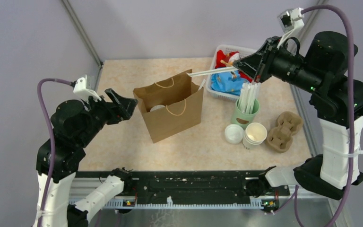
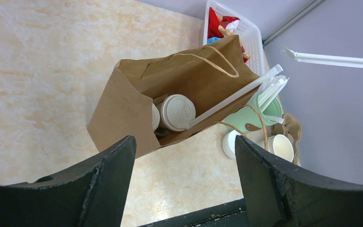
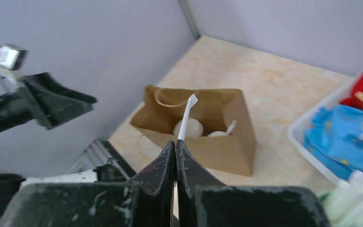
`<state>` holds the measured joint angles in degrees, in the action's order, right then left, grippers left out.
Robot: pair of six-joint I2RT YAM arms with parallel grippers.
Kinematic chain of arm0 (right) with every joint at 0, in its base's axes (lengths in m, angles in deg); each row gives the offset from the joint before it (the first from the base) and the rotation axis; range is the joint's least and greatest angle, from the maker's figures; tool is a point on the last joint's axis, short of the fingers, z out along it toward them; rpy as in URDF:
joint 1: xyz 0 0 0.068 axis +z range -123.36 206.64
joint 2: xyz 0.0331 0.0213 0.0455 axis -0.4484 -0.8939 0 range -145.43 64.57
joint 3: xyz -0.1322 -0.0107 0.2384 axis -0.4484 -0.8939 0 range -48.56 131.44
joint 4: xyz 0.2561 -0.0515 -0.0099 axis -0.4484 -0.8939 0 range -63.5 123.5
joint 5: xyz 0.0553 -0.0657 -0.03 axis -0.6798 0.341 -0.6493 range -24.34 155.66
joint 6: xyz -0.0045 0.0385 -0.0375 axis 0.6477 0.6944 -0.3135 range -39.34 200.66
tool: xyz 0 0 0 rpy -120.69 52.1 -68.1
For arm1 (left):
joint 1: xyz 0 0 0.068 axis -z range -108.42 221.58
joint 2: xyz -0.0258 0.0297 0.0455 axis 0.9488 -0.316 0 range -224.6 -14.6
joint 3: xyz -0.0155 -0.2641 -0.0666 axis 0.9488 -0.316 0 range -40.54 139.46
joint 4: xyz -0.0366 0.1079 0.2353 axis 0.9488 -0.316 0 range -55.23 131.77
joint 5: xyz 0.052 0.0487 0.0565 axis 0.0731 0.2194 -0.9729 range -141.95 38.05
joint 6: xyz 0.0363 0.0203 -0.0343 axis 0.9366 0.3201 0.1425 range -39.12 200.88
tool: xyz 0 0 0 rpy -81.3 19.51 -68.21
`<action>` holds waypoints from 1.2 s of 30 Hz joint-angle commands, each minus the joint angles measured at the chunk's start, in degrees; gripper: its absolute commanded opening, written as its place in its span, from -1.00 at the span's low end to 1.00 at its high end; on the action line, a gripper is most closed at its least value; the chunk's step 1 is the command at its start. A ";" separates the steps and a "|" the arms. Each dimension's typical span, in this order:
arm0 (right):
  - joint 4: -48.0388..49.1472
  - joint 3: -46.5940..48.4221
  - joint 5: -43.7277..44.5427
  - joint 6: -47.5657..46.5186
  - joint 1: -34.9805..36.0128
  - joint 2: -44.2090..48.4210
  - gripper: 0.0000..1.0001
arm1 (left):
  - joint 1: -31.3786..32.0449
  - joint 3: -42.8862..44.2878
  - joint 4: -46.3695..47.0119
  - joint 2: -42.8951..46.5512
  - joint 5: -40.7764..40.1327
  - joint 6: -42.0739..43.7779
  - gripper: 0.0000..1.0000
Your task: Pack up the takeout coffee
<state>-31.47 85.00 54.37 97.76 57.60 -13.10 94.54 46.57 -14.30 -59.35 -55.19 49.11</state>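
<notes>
Left claw (image 2: pixel 184 142) spread wide, holding nothing, hovering apart from the brown paper bag (image 1: pixel 170 113); bag stands free, unbraced. Takeout coffee (image 2: pixel 178 112) sits inside the bag, lid up, with a second straw (image 2: pixel 236 94) leaning out over the rim. Right claw (image 3: pixel 176 144) pinched tight on the end of a wrapped straw (image 3: pixel 185 118), held out to the right of the bag. Risks, as I judge them: the long straw could pivot in so small a pinch, catch a rope handle (image 1: pixel 164 84) or the rim, tip the light bag, or knock the leaning straw out. Desk (image 1: pixel 123 75): beige marbled top; near edge carries a stack of cups (image 1: pixel 255 135), loose lid (image 1: pixel 234 134) and pulp carrier (image 1: pixel 284 131); farther back, a green cup (image 1: pixel 248 113) of straws, then a white basket (image 1: pixel 217 92). Walls (image 1: pixel 170 23) plain, pale lilac.
</notes>
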 commanded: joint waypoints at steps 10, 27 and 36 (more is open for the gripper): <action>12.50 -8.17 -22.84 8.29 0.24 -4.94 -1.00 | -0.02 0.47 2.79 -0.07 -1.06 1.63 0.66; 13.57 -7.52 -18.72 8.81 9.69 -20.53 -0.09 | -0.02 1.93 1.76 0.02 -2.64 1.42 0.66; 0.98 -4.00 -9.65 2.50 -3.02 -17.50 0.26 | -0.02 1.22 1.33 1.30 -2.95 0.88 0.66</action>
<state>-23.63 77.59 38.96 105.68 57.49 -34.03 94.54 46.81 -14.35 -58.98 -57.62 49.92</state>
